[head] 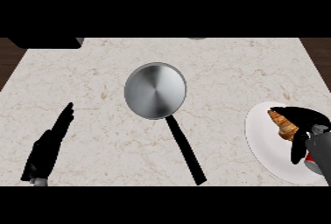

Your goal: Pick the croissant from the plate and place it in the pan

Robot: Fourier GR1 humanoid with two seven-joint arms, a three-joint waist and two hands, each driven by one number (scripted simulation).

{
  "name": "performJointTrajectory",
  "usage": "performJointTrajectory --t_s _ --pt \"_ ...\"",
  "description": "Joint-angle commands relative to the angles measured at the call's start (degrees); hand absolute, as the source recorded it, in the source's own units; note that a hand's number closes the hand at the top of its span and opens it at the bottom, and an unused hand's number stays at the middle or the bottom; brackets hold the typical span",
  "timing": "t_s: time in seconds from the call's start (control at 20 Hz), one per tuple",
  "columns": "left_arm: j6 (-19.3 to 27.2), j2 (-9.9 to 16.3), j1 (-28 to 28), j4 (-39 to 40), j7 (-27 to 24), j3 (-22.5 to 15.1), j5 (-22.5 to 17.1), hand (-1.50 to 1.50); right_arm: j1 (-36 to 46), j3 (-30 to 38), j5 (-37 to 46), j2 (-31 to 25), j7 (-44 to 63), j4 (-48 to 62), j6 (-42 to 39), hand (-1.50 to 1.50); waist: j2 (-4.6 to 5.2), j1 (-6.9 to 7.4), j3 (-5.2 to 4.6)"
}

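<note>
A golden-brown croissant [283, 124] lies on a white plate [262, 144] at the counter's right edge. My right hand [304, 120] is over the plate, its fingers and thumb curled round the croissant and hiding its right side. A silver pan [155, 90] with a long black handle [185, 151] sits in the middle of the counter, nothing in it. My left hand [48, 146] rests open at the lower left, fingers straight and pointing away from me, well apart from the pan.
The marble counter [84, 74] ends in dark wood at both sides. A dark object [45, 42] sits at the far left corner. The pan's handle points toward me between the two hands.
</note>
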State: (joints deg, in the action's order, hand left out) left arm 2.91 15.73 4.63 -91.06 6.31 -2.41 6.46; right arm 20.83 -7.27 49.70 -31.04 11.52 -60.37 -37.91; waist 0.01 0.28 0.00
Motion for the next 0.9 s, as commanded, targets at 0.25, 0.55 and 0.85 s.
performJointTrajectory --t_s 0.25,0.55,0.85 --pt "-1.2 -0.3 -3.0 5.2 -1.6 2.5 2.4 0.0 1.8 3.1 1.0 3.9 -3.9 6.2 4.4 1.5 0.07 -0.07 0.01" --pt "-2.4 -0.6 0.5 -1.7 1.5 2.3 1.3 0.0 4.5 3.9 0.1 4.1 -7.2 7.5 2.7 1.5 0.06 0.49 0.03" --pt "-2.9 -1.9 -2.8 -1.4 1.2 -0.8 2.2 0.0 20.0 -1.8 4.6 5.1 -17.8 17.8 5.4 1.5 1.44 5.02 0.24"
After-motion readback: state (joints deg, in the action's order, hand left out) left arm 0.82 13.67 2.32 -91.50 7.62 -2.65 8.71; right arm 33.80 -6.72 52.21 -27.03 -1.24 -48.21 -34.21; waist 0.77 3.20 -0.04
